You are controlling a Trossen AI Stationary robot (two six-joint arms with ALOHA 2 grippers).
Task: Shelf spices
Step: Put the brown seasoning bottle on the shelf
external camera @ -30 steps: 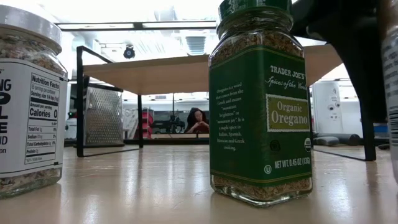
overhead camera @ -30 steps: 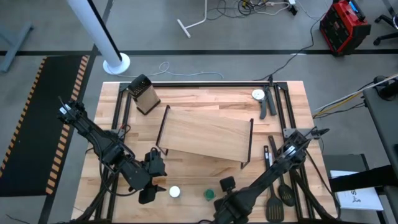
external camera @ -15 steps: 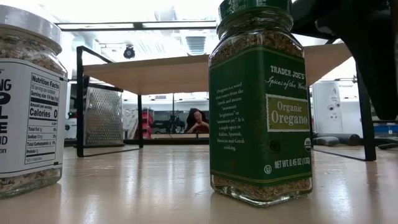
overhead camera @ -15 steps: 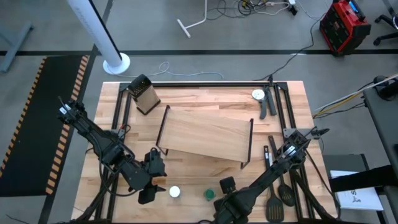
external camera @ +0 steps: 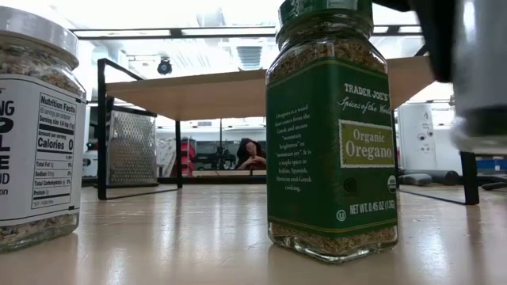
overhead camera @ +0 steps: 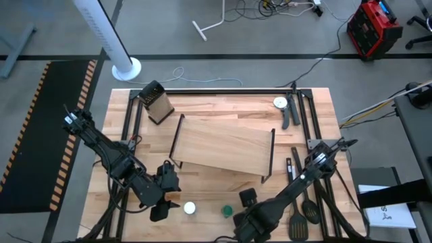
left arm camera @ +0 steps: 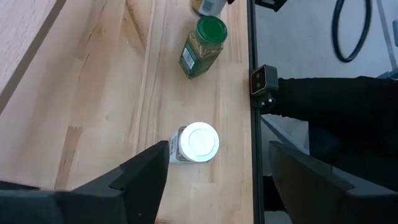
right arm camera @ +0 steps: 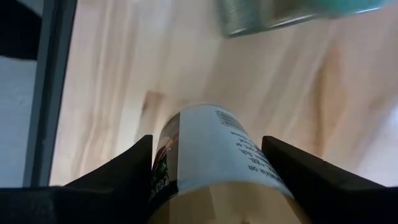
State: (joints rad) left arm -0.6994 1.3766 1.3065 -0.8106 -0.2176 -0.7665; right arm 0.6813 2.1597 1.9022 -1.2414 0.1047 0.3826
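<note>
The shelf (overhead camera: 223,145), a light-wood board on black frame ends, stands mid-table. Near the table's near edge stand a white-lidded jar (overhead camera: 190,208) and a green-lidded oregano jar (overhead camera: 227,210), each on its base. My left gripper (left arm camera: 214,186) hovers open above the white-lidded jar (left arm camera: 198,142), with its fingers clear of it. My right gripper (overhead camera: 246,198) is just right of the green jar and shut on a third jar (right arm camera: 211,162) with a white label. That jar's lid is hidden. No tan-lidded jar shows. My right gripper pinches the white-labelled jar by its side wall (right arm camera: 186,155), one finger (right arm camera: 118,180) on each flank. The fingers come almost straight down. The jar is lifted clear: in the low view its base (external camera: 483,134) hangs above the tabletop, roughly upright.
A box grater (overhead camera: 156,102) stands at the far left corner and a white dial-faced object (overhead camera: 281,103) at the far right. Dark kitchen utensils (overhead camera: 304,209) lie along the right edge. Black frame rails border the table. A person (external camera: 249,153) sits in the room beyond.
My right gripper has risen, carrying the white-labelled jar up off the table; in the low view the jar stood at the right edge a second ago and now hangs with its base well above the wood. The other jars and my left gripper have kept still.
</note>
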